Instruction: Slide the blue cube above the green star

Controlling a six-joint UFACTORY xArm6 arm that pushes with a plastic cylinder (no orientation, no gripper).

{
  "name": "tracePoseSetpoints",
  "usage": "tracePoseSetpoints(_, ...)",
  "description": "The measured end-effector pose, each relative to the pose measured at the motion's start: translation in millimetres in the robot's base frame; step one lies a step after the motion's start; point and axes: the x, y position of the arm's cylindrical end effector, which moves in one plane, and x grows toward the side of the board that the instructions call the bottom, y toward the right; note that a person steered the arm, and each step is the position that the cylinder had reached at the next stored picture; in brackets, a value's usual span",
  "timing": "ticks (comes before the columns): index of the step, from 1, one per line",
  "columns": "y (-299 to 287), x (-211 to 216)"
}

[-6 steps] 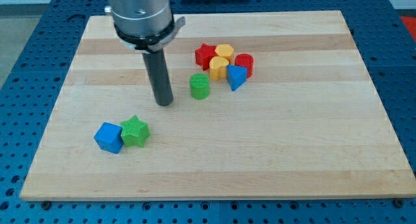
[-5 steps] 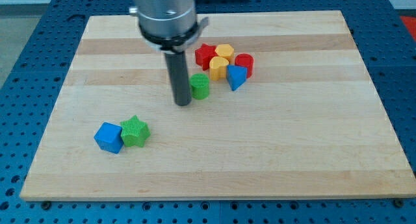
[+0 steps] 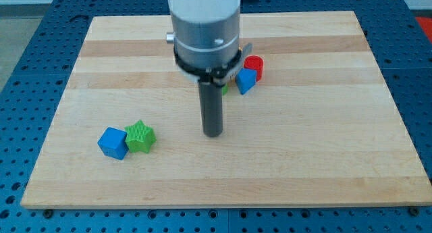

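The blue cube [image 3: 113, 142] sits near the view's lower left, touching the left side of the green star [image 3: 140, 136]. My tip [image 3: 213, 133] rests on the board to the right of the green star, about a hundred pixels away and apart from both blocks. The rod and the arm's body rise above it and hide part of the block cluster behind.
Behind the arm at the view's upper middle, a blue block [image 3: 246, 80] and a red cylinder [image 3: 254, 65] show; a sliver of a green block [image 3: 225, 88] peeks out beside the rod. The other cluster blocks are hidden. The wooden board [image 3: 324, 125] lies on a blue perforated table.
My tip has moved to the right and toward the view's bottom, from beside the green block to the board's middle. The arm now hides most of the cluster. The blue cube and green star have not moved.
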Motion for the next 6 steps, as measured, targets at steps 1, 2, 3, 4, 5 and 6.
tracePoseSetpoints(1, -25.0, 37.9)
tracePoseSetpoints(2, -62.0, 70.9)
tracePoseSetpoints(3, -108.7, 84.9)
tracePoseSetpoints(4, -128.9, 63.7)
tracePoseSetpoints(5, -134.6, 38.0)
tracePoseSetpoints(6, -136.4, 12.4)
